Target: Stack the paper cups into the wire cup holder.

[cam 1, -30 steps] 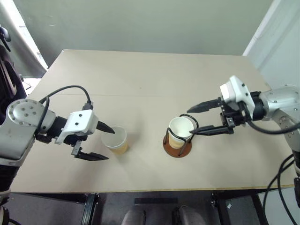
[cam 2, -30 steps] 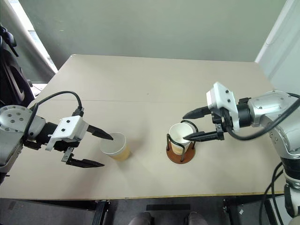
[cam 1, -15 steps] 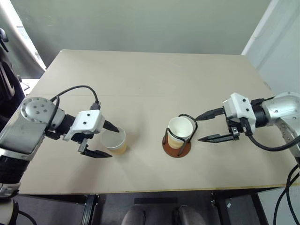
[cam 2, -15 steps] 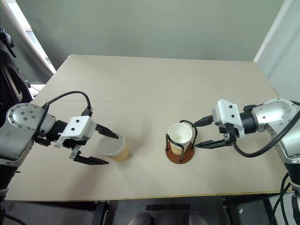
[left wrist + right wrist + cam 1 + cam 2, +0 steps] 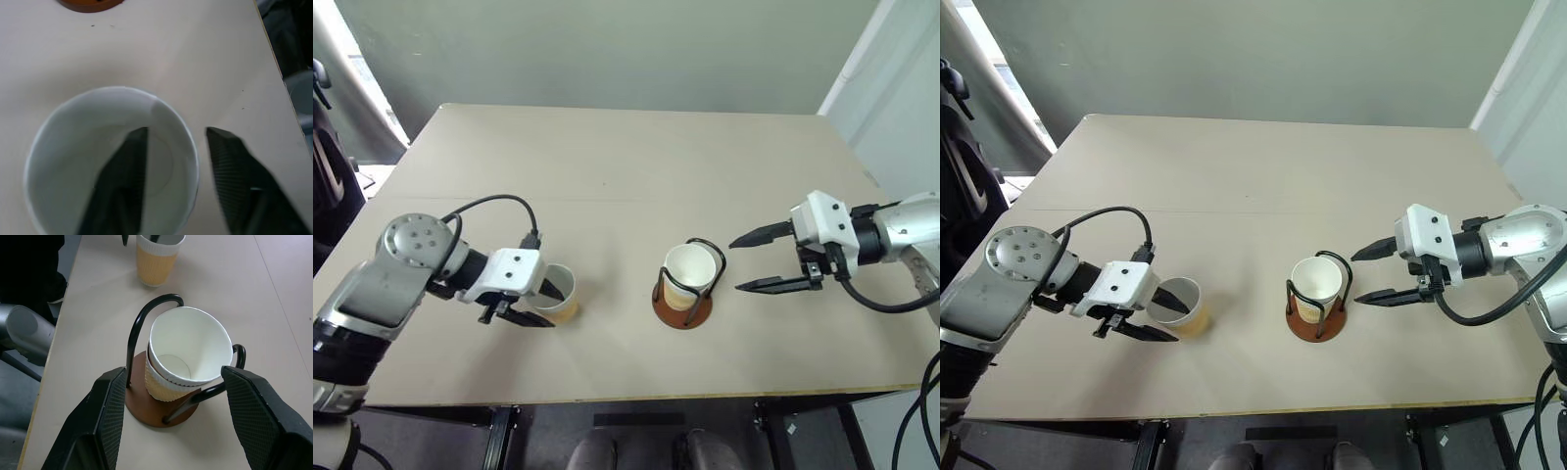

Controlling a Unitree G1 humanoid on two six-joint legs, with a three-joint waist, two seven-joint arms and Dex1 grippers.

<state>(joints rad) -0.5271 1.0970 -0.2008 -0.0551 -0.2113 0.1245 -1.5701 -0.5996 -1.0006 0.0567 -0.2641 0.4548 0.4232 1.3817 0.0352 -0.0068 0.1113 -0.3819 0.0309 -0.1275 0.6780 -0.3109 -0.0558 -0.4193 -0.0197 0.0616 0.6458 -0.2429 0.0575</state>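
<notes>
A loose paper cup [image 5: 564, 306] stands upright on the table, left of the wire cup holder [image 5: 682, 311]. My left gripper [image 5: 554, 307] straddles the near wall of this paper cup [image 5: 73, 147]. One finger [image 5: 129, 166] is inside it and the other finger [image 5: 230, 166] outside, with a little room on both sides of the wall. Two more paper cups [image 5: 190, 345] sit nested in the wire cup holder [image 5: 146, 411]. To the right of the holder, my right gripper [image 5: 735, 264] hangs open and empty, clear of the wires.
The tan table [image 5: 626, 166] stretches bare behind the cups. Its front edge [image 5: 626, 397] runs close below both grippers. A black cable [image 5: 489, 206] loops over my left wrist.
My left gripper has moved right onto the loose cup and narrowed, so one finger now dips inside it. My right gripper has drawn back to the right, away from the holder.
</notes>
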